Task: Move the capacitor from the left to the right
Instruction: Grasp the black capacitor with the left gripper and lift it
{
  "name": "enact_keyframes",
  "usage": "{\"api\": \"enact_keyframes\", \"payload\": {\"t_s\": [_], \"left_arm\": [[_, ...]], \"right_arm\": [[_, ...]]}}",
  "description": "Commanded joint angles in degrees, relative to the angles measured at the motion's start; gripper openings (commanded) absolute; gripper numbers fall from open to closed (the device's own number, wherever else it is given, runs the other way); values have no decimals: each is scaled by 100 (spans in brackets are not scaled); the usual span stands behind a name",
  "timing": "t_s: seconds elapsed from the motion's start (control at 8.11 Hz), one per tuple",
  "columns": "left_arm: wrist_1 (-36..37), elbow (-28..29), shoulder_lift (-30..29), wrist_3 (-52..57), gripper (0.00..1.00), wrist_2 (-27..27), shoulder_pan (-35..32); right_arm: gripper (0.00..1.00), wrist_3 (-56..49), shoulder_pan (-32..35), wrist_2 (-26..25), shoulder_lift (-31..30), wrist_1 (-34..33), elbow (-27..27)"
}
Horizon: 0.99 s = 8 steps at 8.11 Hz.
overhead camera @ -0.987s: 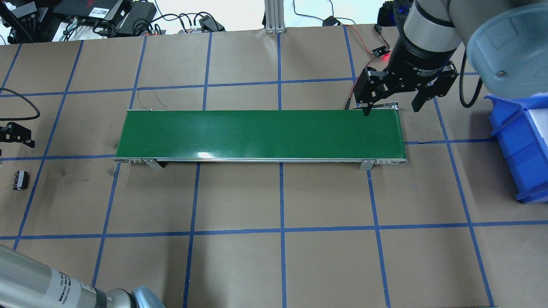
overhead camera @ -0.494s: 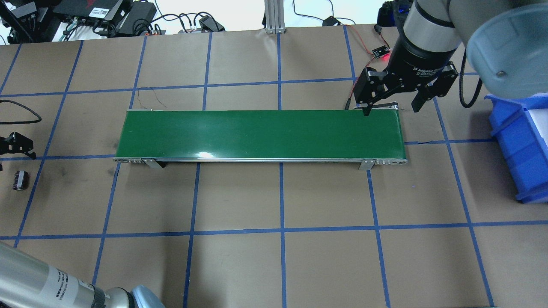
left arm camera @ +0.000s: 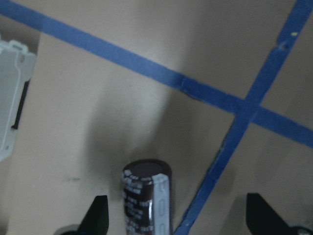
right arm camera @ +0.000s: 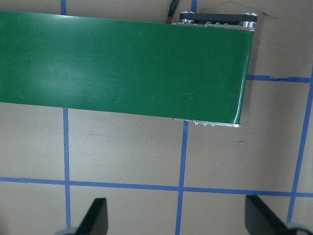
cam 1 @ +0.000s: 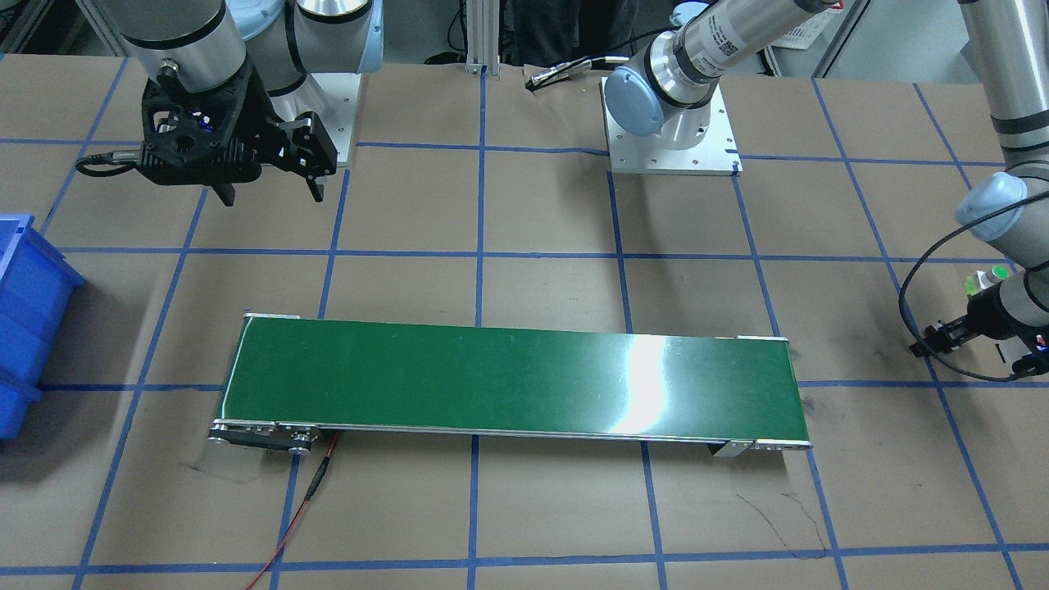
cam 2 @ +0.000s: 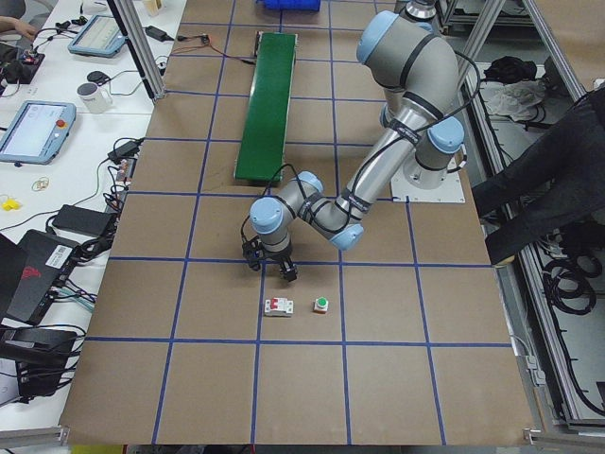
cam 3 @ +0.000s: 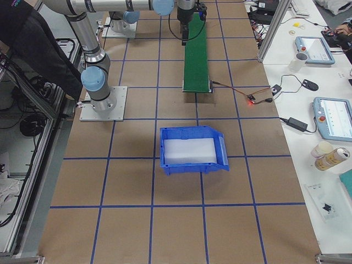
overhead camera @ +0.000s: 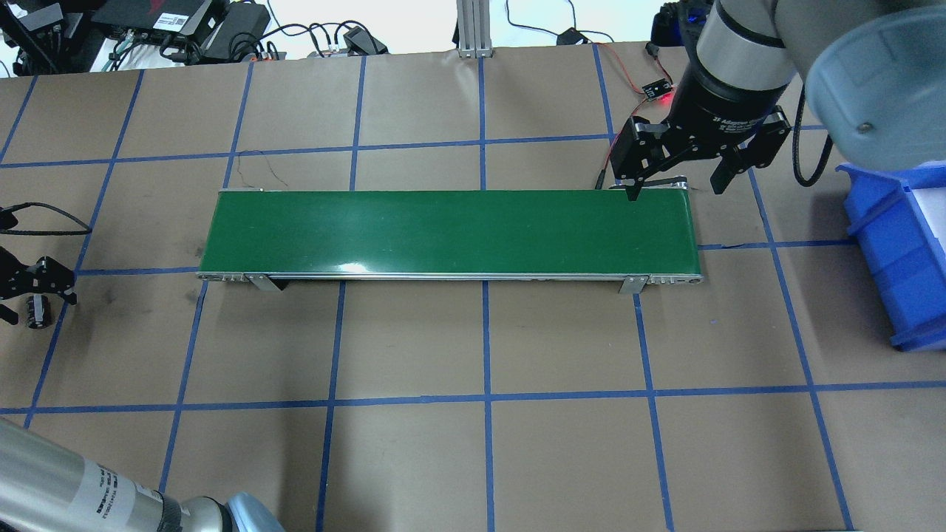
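The capacitor [left arm camera: 146, 198], a small dark cylinder with a pale stripe, lies on the brown table at the far left. In the left wrist view it sits between the spread fingers, nearer the left one. In the overhead view it [overhead camera: 35, 316] peeks out under my left gripper [overhead camera: 41, 299], which is open and straddles it. My right gripper [overhead camera: 676, 188] is open and empty, hovering over the far right end of the green conveyor belt [overhead camera: 451, 233]. The right wrist view shows the belt end [right arm camera: 122, 63] below.
A white boxy breaker [cam 2: 277, 306] and a green-capped button [cam 2: 321, 305] lie just beyond my left gripper [cam 2: 269, 265]; the breaker's edge shows in the left wrist view [left arm camera: 10, 107]. A blue bin [overhead camera: 902, 251] stands at the right end. A red wire [cam 1: 307, 492] runs off the belt.
My left gripper has moved toward the table's near side and now sits over the capacitor, which earlier lay uncovered. The right arm has not moved.
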Motion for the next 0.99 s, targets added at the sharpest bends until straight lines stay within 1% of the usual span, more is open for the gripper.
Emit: {"api": "enact_keyframes", "payload": {"t_s": [0.0,0.12,0.25,0.37,0.49,0.62,0.86], "left_arm": [[11,-22,35,307,100,450,69],[11,-30,35,309,100,442,96],[11,-13,35,300,91,381,96],[2,-22,26,300,42,363,96],[2,-22,26,300,18,354,96],[-24,-22,35,291,0,345,96],[-42,-22,87,291,0,354,96]], "right_arm": [[100,0,0,0,0,-6,9],[100,0,0,0,0,-6,0],[100,0,0,0,0,2,9],[100,0,0,0,0,-6,9],[100,-9,0,0,0,-6,0],[100,-9,-9,-9,9,-6,0],[100,-9,-9,-9,9,-6,0]]}}
